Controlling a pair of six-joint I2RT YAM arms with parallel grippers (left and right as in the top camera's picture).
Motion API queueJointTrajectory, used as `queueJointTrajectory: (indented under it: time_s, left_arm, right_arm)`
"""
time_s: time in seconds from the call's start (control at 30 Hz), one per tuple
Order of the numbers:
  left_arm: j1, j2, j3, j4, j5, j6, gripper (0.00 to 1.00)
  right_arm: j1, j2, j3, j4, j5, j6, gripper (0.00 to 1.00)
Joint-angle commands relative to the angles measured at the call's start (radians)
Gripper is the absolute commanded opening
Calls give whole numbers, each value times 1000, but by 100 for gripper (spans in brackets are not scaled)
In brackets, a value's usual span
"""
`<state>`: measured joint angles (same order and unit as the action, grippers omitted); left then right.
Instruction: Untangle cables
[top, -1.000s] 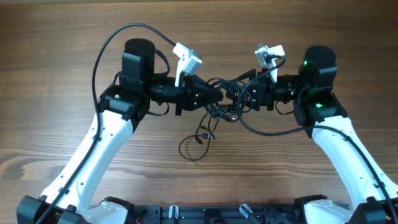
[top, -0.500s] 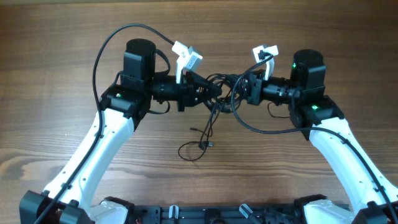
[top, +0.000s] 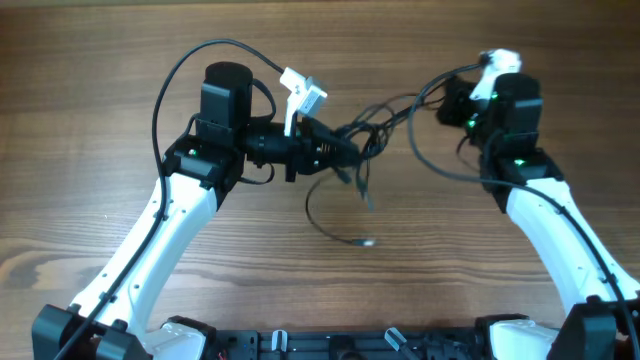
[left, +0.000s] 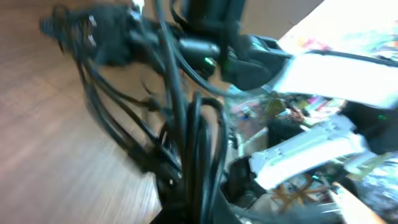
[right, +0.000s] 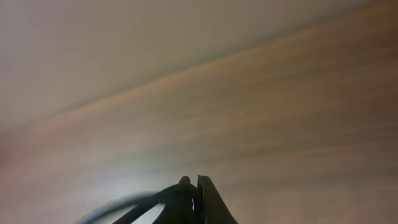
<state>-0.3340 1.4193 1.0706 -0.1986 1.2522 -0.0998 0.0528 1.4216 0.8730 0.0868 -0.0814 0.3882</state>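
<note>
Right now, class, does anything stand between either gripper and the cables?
Nothing visible does. The left gripper is at the tangle of cables, apparently gripping it. One of them stretches from there straight to the right gripper, with only air between.

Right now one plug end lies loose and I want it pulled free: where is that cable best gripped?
Grip the cable just behind its silver plug, with the jaws coming straight down from above. That stretch appears to lie flat on the table, curving well clear of the clump.
</note>
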Motion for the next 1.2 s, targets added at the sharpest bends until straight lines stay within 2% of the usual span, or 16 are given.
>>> queueJointTrajectory:
  time_s: [0.0,0.3,0.33,0.37,0.43,0.5,0.67,0.77,0.87,1.03,1.07,1.1,1.17]
  left_arm:
    - [-14,-43,9,-36,135,-14,4]
    - [-16,-43,9,-29,134,-13,4]
    - [-16,-43,9,-14,134,-13,4]
    - [-16,-43,9,8,132,-13,4]
    - [-16,-43,9,45,103,-13,4]
    - [-16,-43,9,61,26,-13,4]
    - [-16,-43,9,60,-116,25,4]
    - [-16,-43,9,48,-234,36,4]
    - [-16,-43,9,8,-436,6,4]
    - [-16,-43,9,7,-751,-323,4]
    - [-16,-43,9,10,-773,-385,4]
    - [-16,-43,9,24,-777,-502,4]
    - [-18,-43,9,59,-735,-665,4]
  right_arm:
    - [-101,48,2,47,171,5,4]
    - [-192,117,2,-18,159,5,6]
    - [-200,124,2,-30,143,9,12]
    - [-204,124,2,-41,85,7,26]
    - [-204,122,2,-47,-52,4,66]
    - [-204,117,2,-47,-250,4,100]
    - [-206,90,2,-46,-587,9,100]
    - [-226,63,2,-46,-706,109,100]
    - [-264,44,2,-46,-899,240,100]
    - [-270,45,2,-51,-1094,379,99]
    - [-266,45,2,-51,-1106,397,97]
    - [-254,45,2,-51,-1123,401,95]
    - [-232,45,2,-65,-1124,401,90]
